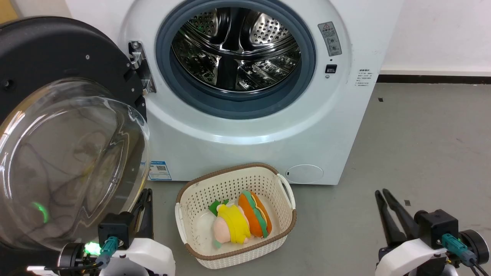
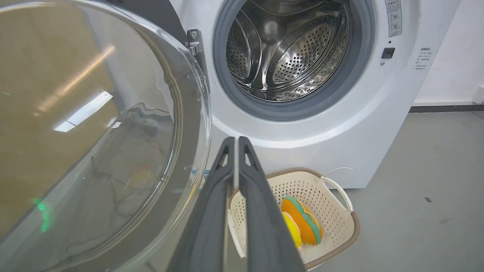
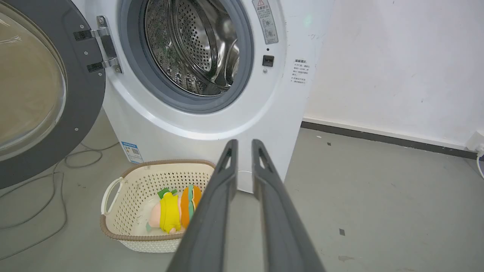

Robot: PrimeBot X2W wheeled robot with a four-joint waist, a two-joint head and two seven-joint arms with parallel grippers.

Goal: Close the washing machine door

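While the door (image 1: 57, 126) hangs wide open at ten o'clock, the left gripper (image 1: 145, 197), fingers together, sits just beside its lower edge, nearer than the right gripper (image 1: 384, 197), whose fingers are likewise together.

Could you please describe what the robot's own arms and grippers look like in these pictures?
Each arm ends in a white, rounded shell carrying a black boxy block, with a teal connector and dark cable plugged in. The left gripper and right gripper each have two long, dark grey, tapering fingers with a slot near the tip. A green light glows by the left wrist.
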